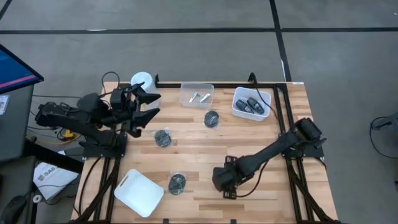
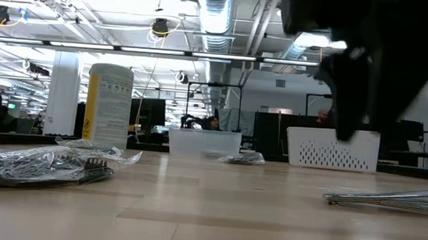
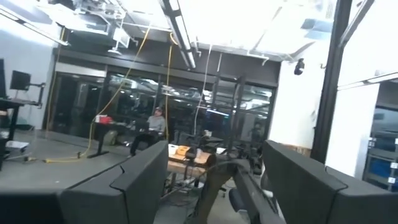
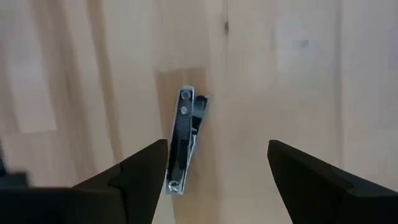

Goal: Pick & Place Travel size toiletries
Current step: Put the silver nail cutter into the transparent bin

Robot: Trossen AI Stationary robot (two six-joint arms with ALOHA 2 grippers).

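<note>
My right gripper (image 4: pixel 217 149) points down at the table's near middle (image 1: pixel 224 182), open above a finger-sized silvery piece (image 4: pixel 182 140) that lies flat on the wood (image 2: pixel 391 198). It is nearer one finger and touches neither. Two silvery nail clippers lie in a clear container (image 1: pixel 196 95), and dark oblong pieces in a white basket (image 1: pixel 251 102). Three dark round lumps in clear wrapping (image 1: pixel 211 118) (image 1: pixel 163 138) (image 1: pixel 177 183) rest on the table. My left gripper (image 1: pixel 152 104) hangs open and raised over the far left, holding nothing (image 3: pixel 214 149).
A tall pale-yellow canister with a white lid (image 2: pixel 109 105) stands at the far left corner (image 1: pixel 142 81). A white flat lid (image 1: pixel 139 193) lies at the near left. A person sits in the room beyond the table (image 3: pixel 155 124).
</note>
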